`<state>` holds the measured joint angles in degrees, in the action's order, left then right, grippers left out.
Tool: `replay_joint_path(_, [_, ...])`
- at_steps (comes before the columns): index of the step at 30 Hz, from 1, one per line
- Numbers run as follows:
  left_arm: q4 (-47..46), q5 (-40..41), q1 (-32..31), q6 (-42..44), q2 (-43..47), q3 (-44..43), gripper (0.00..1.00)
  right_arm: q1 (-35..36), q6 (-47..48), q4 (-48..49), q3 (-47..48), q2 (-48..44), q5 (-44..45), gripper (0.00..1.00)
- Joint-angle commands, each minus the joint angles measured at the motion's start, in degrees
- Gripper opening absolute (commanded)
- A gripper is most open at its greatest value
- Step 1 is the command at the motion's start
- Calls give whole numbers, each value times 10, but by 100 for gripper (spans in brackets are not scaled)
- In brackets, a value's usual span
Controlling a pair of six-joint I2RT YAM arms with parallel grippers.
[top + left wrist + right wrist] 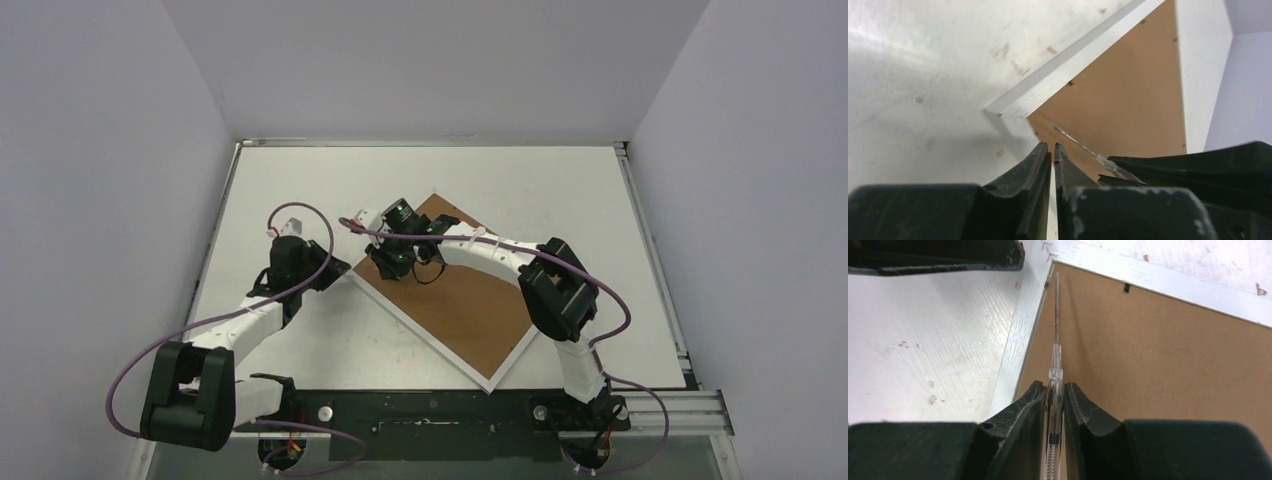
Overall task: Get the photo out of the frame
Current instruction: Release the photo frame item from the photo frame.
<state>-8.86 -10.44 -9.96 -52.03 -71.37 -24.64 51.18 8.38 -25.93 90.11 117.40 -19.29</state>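
The frame [425, 328] lies face down on the table, its brown back panel [470, 300] up inside the white border [1068, 65]. The photo is hidden under that panel. My right gripper [1053, 385] is shut on a clear-handled tool with a thin metal blade [1056, 335]. The blade lies low over the brown panel [1158, 360] and points into the frame's corner beside the white border [1020, 340]. My left gripper [1051, 146] is shut and empty. It hovers just off that same corner, next to the tool [1083, 146] and the right gripper's fingers [1198, 165].
Small black retaining tabs [1126, 288] sit along the inner edge of the border, one also in the left wrist view [1070, 82]. The white table [300, 180] is scuffed around the frame. Grey walls close in on three sides.
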Motion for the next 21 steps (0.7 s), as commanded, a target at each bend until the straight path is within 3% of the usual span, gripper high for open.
replay_joint_path(1, [45,31,5,73,51,-59,10,-34,-82,58,-16,-65,-82,5])
replay_joint_path(8, [14,44,5,131,64,-77,20,-130,-226,103,-106,-103,-186,5])
replay_joint_path(13, [-39,38,2,187,42,-85,40,-192,-351,191,-202,-131,-298,5])
replay_joint_path(21, [-48,19,-1,285,-17,-86,42,-198,-488,310,-255,-111,-335,5])
